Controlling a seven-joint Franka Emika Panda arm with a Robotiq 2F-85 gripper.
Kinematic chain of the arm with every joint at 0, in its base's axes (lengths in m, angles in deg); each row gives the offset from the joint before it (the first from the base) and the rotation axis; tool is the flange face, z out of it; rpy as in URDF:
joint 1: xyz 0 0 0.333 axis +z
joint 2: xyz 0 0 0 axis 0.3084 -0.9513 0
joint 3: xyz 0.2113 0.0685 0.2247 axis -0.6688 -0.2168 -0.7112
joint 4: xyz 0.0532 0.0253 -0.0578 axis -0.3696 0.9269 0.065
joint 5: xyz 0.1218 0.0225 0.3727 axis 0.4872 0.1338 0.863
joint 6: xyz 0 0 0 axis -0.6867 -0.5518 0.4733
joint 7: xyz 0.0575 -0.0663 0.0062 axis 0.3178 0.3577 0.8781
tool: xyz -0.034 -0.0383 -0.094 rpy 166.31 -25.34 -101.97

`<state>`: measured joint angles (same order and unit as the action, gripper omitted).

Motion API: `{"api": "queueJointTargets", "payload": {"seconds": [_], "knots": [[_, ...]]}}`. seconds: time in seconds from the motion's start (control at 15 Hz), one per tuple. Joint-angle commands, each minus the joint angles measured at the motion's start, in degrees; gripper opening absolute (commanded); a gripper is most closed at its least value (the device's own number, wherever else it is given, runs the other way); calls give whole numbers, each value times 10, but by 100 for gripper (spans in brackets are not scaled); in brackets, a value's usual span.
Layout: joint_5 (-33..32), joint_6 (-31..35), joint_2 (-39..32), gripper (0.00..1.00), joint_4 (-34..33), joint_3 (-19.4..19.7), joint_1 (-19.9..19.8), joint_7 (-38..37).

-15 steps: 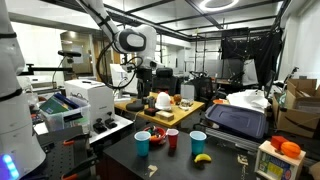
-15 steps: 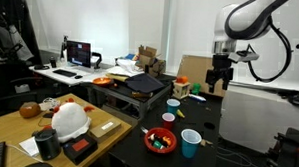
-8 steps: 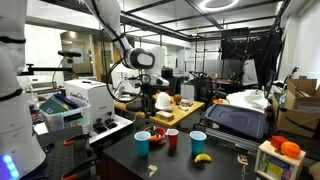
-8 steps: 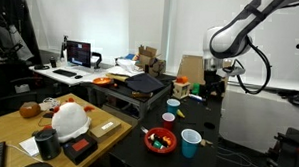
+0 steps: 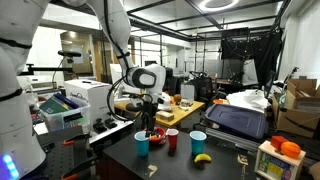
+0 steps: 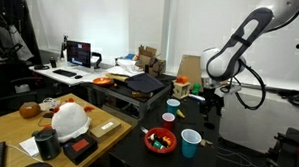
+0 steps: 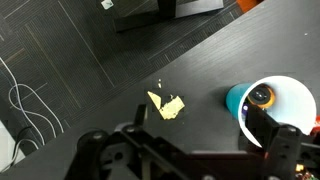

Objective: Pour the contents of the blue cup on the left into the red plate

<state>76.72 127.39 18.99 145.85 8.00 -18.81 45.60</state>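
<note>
Noted pincer (image 5: 150, 126) wide open and empty, presumably to straddle blue cup (image 7: 290, 98) standing upright on table (image 7: 215, 75) below, off toward one side instead of centred; red plate (image 6: 146, 141) just beside cup, close for a short pour.

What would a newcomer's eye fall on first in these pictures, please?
Probably the big white arm arching down over the dark table, its open gripper hanging close over the blue cup and the red plate. Next, in the wrist view, the yellow scrap lying on the black surface.
</note>
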Motion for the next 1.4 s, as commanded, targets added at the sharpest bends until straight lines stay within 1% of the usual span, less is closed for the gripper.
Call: {"api": "queueJointTargets", "payload": {"seconds": [0.0, 0.4, 0.67, 0.87, 1.07, 1.33], "knots": [[-9, 15, -32, 100, -16, 0, 11, 10], [11, 8, -63, 100, -48, -22, 10, 23], [54, -7, -78, 100, -81, -36, -16, 43], [111, -23, -98, 100, -112, -65, -60, 107], [141, -38, -125, 100, -138, -81, -80, 146], [130, -51, -171, 100, -159, -78, -70, 149]]}}
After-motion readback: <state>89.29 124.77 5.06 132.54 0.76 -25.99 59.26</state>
